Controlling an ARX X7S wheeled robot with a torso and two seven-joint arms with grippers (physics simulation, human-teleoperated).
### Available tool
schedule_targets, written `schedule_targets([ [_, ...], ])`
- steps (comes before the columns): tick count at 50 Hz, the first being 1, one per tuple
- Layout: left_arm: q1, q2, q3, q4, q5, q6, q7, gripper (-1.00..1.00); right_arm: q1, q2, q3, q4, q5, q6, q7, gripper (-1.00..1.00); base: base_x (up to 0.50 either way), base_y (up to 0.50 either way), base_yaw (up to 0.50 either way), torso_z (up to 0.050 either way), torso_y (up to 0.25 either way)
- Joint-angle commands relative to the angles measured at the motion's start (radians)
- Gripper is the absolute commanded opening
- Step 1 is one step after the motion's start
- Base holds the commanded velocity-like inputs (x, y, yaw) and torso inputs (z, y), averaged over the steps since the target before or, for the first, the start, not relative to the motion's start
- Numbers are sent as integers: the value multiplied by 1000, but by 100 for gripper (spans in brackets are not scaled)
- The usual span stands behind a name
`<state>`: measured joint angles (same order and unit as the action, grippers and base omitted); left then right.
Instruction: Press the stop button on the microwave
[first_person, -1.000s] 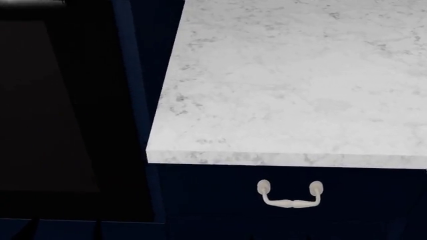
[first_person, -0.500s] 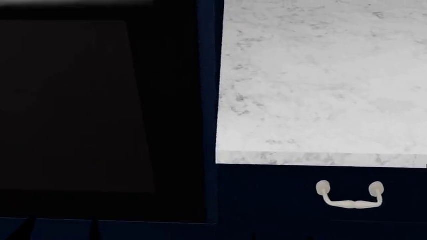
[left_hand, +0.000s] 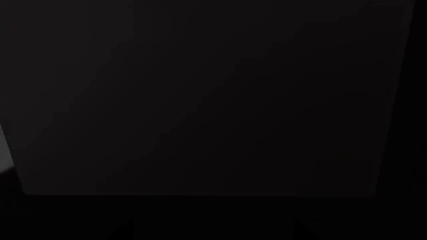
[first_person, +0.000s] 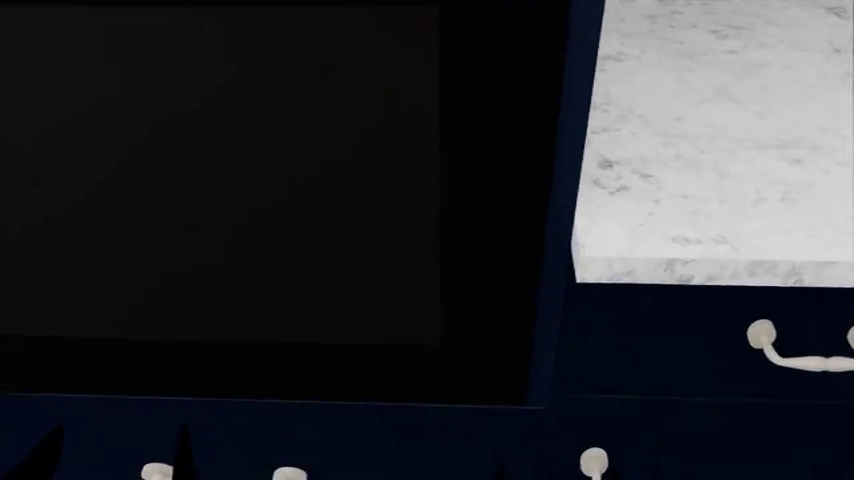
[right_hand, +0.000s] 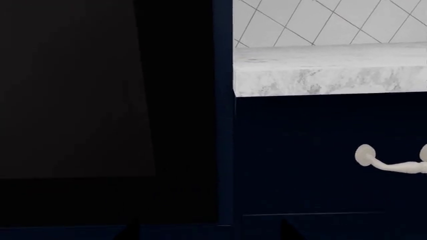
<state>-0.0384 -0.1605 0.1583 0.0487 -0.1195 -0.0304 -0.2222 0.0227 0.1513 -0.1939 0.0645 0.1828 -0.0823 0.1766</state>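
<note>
The microwave and its stop button are out of view in every frame. A large flat black panel set in navy cabinetry fills most of the head view. It also fills the left wrist view and half of the right wrist view. My left gripper shows only as two faint dark fingertips set apart, facing the panel. Its tips also poke up at the head view's lower edge. My right gripper shows two dark fingertips set apart and empty, before the navy post.
A white marble counter lies right of the panel, over a navy drawer with a cream handle. The right wrist view shows the counter edge, white wall tiles and the same handle. Cream knobs sit lower down.
The head view has swung left: the counter and drawer handle slid to the right edge and the black panel now fills most of the frame. Lower knobs came into view.
</note>
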Motion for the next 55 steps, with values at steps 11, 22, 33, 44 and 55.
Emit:
schedule_targets([
  [11,-1,-7,11,-6,-14,9,-14,100,5,15,-19,10,-7,-8,16,100,0,409,0,0,0],
  [22,0,-14,17,5,-18,3,-23,100,5,21,-20,3,4,-6,22,100,0,500,0,0,0],
  [33,-19,-27,32,-3,7,-60,-48,100,13,37,-14,-76,36,60,35,100,0,318,0,0,0],
  [44,43,-84,-94,-165,-74,-83,-60,100,63,96,-36,-452,-13,317,125,100,0,0,0,0,0],
  [55,-215,-60,-269,-1358,15,223,84,100,311,151,-22,-970,-6,761,192,100,0,0,0,0,0],
])
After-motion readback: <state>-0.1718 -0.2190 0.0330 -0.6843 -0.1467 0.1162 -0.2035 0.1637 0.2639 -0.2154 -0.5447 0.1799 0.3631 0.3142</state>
